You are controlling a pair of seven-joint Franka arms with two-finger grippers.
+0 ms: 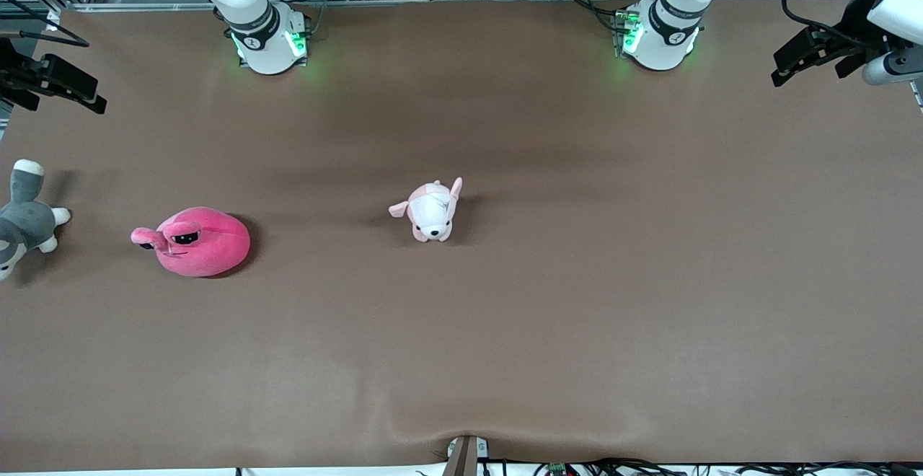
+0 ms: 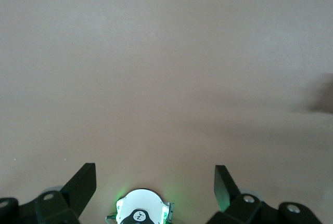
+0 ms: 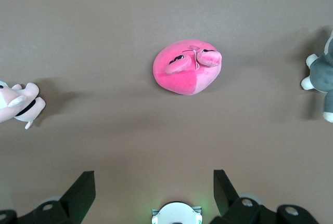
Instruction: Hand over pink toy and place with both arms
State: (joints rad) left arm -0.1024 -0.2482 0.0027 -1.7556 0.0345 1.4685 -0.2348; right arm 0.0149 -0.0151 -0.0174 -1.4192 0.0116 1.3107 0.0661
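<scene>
The pink toy is a round hot-pink plush with dark eyes. It lies on the brown table toward the right arm's end, untouched. My right gripper hangs high over that end of the table, open, with nothing between its black fingers. The right wrist view looks down on the toy from well above. My left gripper hangs high over the left arm's end, open and empty. The left wrist view shows only bare table and the left arm's base.
A pale pink-and-white puppy plush lies near the table's middle. A grey-and-white plush lies at the table's edge at the right arm's end, beside the pink toy. The arm bases stand farthest from the front camera.
</scene>
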